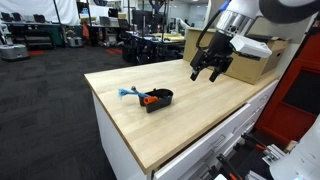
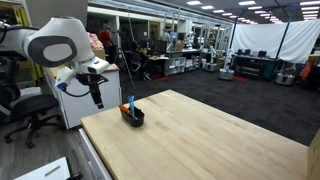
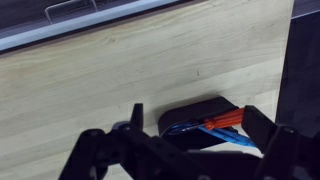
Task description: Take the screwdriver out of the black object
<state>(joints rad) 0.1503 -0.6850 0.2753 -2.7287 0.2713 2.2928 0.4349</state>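
Note:
The black bowl sits on the wooden table, also visible in an exterior view and in the wrist view. The screwdriver with the orange handle lies in it, seen in the wrist view beside a light-blue-handled item that sticks out of the bowl. My gripper is open and empty, raised above the table well apart from the bowl; it also shows in an exterior view and in the wrist view.
A large cardboard box stands on the table near my gripper. The table edge with white drawers faces the camera. An office chair and lab benches stand beyond the table.

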